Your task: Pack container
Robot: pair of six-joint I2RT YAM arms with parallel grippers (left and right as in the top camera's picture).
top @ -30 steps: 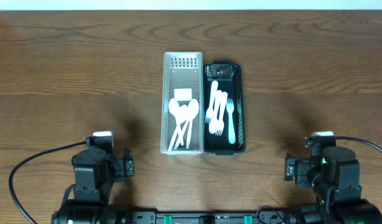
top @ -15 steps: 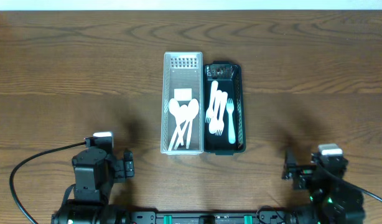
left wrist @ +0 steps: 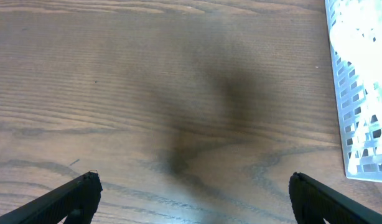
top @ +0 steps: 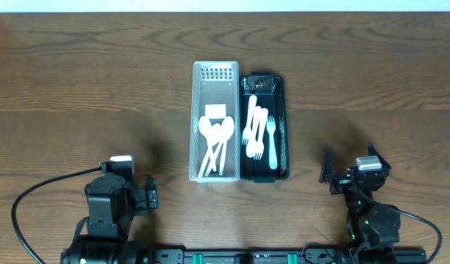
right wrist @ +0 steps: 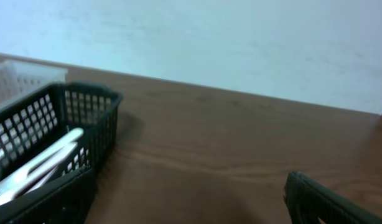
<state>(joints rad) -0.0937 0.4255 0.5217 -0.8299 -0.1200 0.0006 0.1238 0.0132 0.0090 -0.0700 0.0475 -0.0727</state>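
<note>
A white basket [top: 198, 103] in the middle of the table holds white spoons [top: 215, 139]. A black basket [top: 284, 110] touches its right side and holds white forks [top: 257, 133]. My left gripper [top: 116, 167] is near the front left, open and empty over bare wood [left wrist: 191, 180]; the white basket shows at the right edge of its view [left wrist: 359, 106]. My right gripper [top: 352, 167] is near the front right, open and empty, tilted up. Its wrist view shows the black basket [right wrist: 85, 118] with forks [right wrist: 35, 165] at the left, and both fingers.
The table is dark wood [top: 86, 88]. A pale wall [right wrist: 209, 37] lies beyond the far edge. Cables run from both arm bases along the front edge [top: 34, 198].
The right arm has swung and tilted upward, its gripper now pointing towards the far edge and spread open. The left arm and both baskets have not moved.
</note>
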